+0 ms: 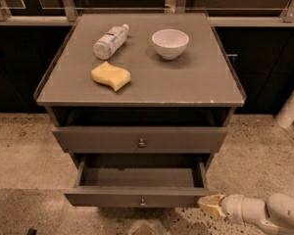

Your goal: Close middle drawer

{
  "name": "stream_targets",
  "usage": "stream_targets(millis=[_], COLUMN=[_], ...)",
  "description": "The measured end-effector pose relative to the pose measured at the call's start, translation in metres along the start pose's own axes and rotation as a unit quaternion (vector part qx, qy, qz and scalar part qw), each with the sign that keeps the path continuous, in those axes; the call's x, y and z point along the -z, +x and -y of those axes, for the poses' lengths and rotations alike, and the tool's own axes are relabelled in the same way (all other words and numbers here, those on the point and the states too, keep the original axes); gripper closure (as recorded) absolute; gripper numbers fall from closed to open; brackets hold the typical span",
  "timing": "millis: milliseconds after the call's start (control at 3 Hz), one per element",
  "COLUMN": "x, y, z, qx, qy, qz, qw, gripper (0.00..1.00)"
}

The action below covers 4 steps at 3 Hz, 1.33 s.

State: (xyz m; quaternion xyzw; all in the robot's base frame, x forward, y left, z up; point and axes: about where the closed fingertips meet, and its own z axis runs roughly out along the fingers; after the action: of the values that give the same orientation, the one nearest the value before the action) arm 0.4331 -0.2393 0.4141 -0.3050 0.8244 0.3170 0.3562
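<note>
The grey-brown flat surface (pixel 191 80) with a low raised rim carries three things. A clear plastic bottle (pixel 110 41) lies on its side at the back left. A round white bowl (pixel 170 43) stands upright to its right. A wavy yellow sponge (pixel 110 75) lies just in front of the bottle. The gripper (pixel 210 205) is well below the surface's front right corner.

Views: a single camera, so no overlap with any other view.
Position: in front of the cabinet (pixel 196 84), higher than its top and roughly centred on it.
Facing: tilted downward at the cabinet's top and front; the speckled floor (pixel 24 151) fills the lower sides.
Nearness: close, with the cabinet spanning most of the width and the middle drawer (pixel 112 198) near the bottom edge.
Gripper: the gripper (pixel 211 205) shows in the lower right corner, just beside the drawer front's right end.
</note>
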Motion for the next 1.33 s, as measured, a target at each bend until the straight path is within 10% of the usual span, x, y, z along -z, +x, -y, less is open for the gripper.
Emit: stream_targets(millis=[1333], x=[-0.044], y=[-0.026], z=[0.069], qx=[0.010], qy=[0.014], qz=[0.010], qw=[0.9998], gripper=[1.00])
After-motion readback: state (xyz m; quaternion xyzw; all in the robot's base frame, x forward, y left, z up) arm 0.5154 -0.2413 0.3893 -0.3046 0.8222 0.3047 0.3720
